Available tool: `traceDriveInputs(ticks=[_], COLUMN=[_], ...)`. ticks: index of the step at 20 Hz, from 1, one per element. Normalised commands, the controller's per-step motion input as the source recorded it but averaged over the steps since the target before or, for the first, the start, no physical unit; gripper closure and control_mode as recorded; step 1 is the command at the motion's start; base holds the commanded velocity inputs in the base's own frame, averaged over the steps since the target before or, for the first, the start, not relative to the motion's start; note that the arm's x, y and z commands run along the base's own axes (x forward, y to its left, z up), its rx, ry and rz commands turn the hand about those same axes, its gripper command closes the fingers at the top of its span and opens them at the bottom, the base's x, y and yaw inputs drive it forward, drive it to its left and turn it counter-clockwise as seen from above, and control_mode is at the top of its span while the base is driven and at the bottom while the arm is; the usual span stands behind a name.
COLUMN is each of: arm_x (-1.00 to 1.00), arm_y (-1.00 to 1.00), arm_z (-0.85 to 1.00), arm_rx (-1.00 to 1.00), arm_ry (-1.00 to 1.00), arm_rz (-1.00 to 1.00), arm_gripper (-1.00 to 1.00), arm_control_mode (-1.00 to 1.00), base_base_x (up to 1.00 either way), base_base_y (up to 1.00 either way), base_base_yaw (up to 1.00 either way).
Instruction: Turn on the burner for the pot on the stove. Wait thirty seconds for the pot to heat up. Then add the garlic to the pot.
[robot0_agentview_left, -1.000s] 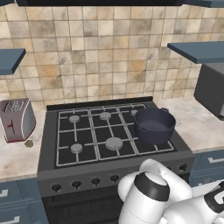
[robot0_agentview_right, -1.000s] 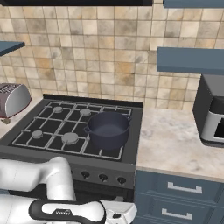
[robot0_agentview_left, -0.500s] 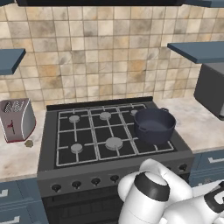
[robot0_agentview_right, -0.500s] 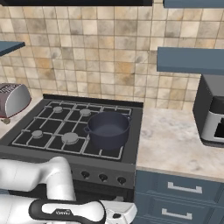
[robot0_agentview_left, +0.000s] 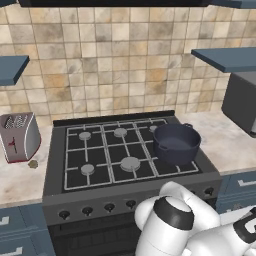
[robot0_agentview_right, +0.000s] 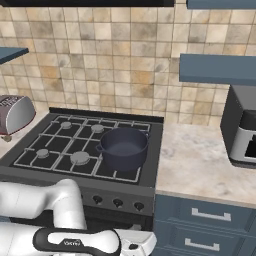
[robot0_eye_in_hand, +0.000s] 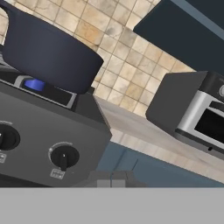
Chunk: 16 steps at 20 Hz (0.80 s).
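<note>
Left base view gives us the black-grey gas stove with its pale grey grid grates and round grey burner caps, and on the near right burner sits the round dark navy pot with straight sides and small loop handles at the rim. Looking down into that pot from the right base view, I see bare dark bottom and nothing resting inside. Under it, in the hand view, a small blue flame glows between the grate and the pot's base.

Over on the left counter stands the silver toaster with a red lever, and just beside its near right corner, on the pale stone counter, lies the tiny tan-brown garlic, well apart from the pot and left of the stove.

Right side now: a dark and silver toaster oven sits on the far right counter under a blue-grey wall shelf; its inside cannot be made out.

Hand view looks low along the stove front, where a round dark knob shows close, with another at the left edge. Fingers are pressed fully together, gripping nothing
</note>
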Motion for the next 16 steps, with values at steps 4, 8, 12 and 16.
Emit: traceDriveInputs(ticks=[4, 8, 12, 16], arm_x=[0.00, 0.00, 0.00, 0.00], arm_y=[0.00, 0.00, 0.00, 0.00], arm_z=[0.00, 0.00, 0.00, 0.00], arm_rx=[0.00, 0.00, 0.00, 0.00], arm_ry=[0.00, 0.00, 0.00, 0.00], arm_rz=[0.00, 0.00, 0.00, 0.00], arm_gripper=[1.00, 1.00, 1.00, 1.00], arm_control_mode=[-1.00, -1.00, -1.00, -1.00], base_base_x=[0.00, 0.00, 0.00, 0.00], base_base_y=[0.00, 0.00, 0.00, 0.00], base_base_yaw=[0.00, 0.00, 0.00, 0.00])
